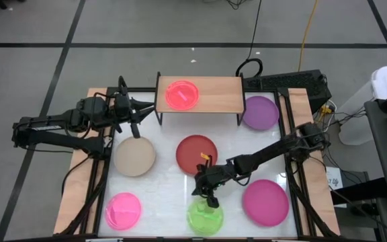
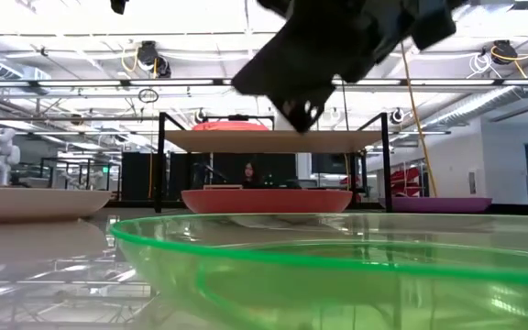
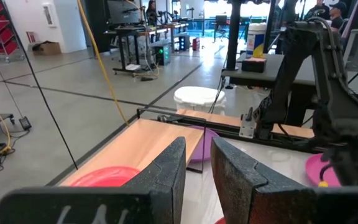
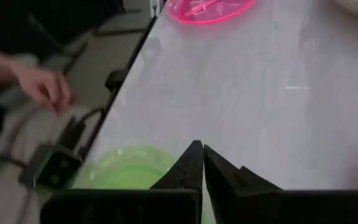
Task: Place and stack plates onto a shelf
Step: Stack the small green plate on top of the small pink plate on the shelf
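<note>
High view first: I see the shelf at the far edge of the white table, with one pink plate lying on its left half and the right half of the board bare. On the tabletop I count a beige plate left of centre, a red plate in the middle, a purple plate tucked just beside the shelf's right end, a magenta plate near right, a small pink plate near left, and a small green plate at the near edge. My right gripper hangs over the far rim of the green plate; whether it touches the rim I cannot tell from above. Right wrist view shows its fingers pressed together, tips meeting, nothing between them, the green plate just past them and a person's hand beyond the table edge. Low view puts the green rim across the foreground, the dark gripper well above it, and the shelf behind with the pink plate on top. My left gripper sits off the shelf's left end, above the beige plate's far edge; left wrist view shows its fingers a little apart, holding nothing.
</note>
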Motion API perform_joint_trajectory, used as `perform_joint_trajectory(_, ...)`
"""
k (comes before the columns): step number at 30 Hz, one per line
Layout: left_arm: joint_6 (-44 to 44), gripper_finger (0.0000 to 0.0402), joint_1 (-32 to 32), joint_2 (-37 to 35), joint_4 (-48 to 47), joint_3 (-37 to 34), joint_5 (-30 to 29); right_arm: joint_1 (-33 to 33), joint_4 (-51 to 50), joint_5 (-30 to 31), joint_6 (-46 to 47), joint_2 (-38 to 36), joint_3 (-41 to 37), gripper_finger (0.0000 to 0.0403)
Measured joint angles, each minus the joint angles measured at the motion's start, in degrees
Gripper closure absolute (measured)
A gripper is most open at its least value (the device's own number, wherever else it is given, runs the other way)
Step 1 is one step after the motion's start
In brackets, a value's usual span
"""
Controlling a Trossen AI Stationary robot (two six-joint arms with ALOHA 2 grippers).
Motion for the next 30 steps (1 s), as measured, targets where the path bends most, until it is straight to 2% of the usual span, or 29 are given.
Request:
perform_joint_trajectory(8, -0.02, 0.0319, 0.0, -0.02, 0.0, 0.0, 0.0, 4.38, -13.69, 0.88, -24.9, -7.68, 0.0, 0.0391)
perform_joint_trajectory(12, 0.0, 0.0319, 0.01, 0.0, -0.01, 0.0, -0.02, 10.21, -17.65, 8.1, -38.08, -8.57, 0.02, 0.0358)
perform_joint_trajectory(16, -0.02, 0.0319, 0.02, 0.0, -0.02, 0.0, 0.0, 15.63, -22.15, 16.09, -48.49, -6.43, 0.0, 0.0305)
perform_joint_trajectory(21, 0.0, 0.0319, 0.01, 0.0, -0.04, 0.0, -0.02, 19.06, -25.68, 25.68, -55.98, -1.86, 0.0, 0.0233)
perform_joint_trajectory(25, -0.02, 0.0319, 0.01, 0.0, -0.02, 0.0, -0.02, 20.09, -25.71, 26.04, -57.98, 0.49, 0.0, 0.0194)
perform_joint_trajectory(28, 0.0, 0.0319, 0.02, 0.0, -0.02, 0.0, -0.02, 20.45, -25.62, 27.04, -58.04, 0.53, 0.02, 0.0178)
perform_joint_trajectory(30, -0.01, 0.0319, 0.02, 0.0, -0.02, 0.0, -0.02, 20.74, -25.39, 29.9, -58.15, 0.06, 0.0, 0.0175)
